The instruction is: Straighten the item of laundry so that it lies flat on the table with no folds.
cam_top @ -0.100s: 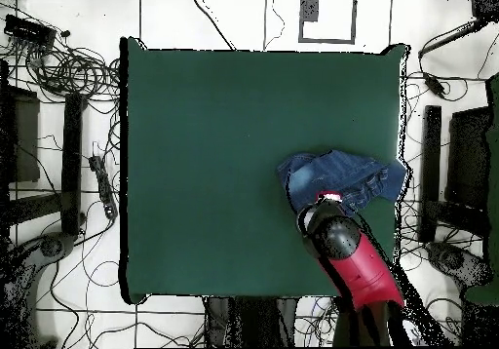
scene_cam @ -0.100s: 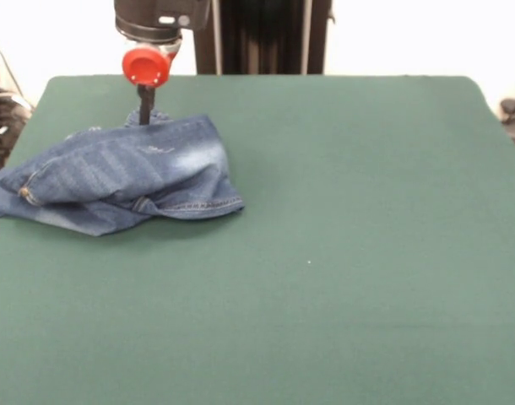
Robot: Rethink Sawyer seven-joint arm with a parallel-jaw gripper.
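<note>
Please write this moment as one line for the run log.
jeans: bunched, folded, near table edge | gripper: at jeans' far edge, state unclear | flattening: not done

So the arm [cam_top @ -0.100s: 363, 265] at the lower right of the overhead frame has a glossy red shell with a rounded black joint. In the front view, top left, there's a black cylindrical wrist, a round red cap [scene_cam @ -0.100s: 145, 66] and a thin dark stem below.
</note>
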